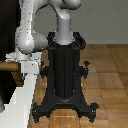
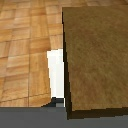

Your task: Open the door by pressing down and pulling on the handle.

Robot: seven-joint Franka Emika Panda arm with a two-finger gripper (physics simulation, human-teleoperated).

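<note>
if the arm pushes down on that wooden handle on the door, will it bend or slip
Probably stiff: the handle reads as a solid wood-like bar, thick and blocky in the wrist view, so it should pivot rather than flex. Its flat, matte-looking face suggests fair grip, though an edge contact might slide off. The claw itself cannot be made out in either view.

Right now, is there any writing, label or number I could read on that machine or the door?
None: no readable text in either view.
The black pedestal, the grey arm, the handle and the wooden floor all show plain surfaces.
The wrist view shows only bare floor and a brown slab.
</note>
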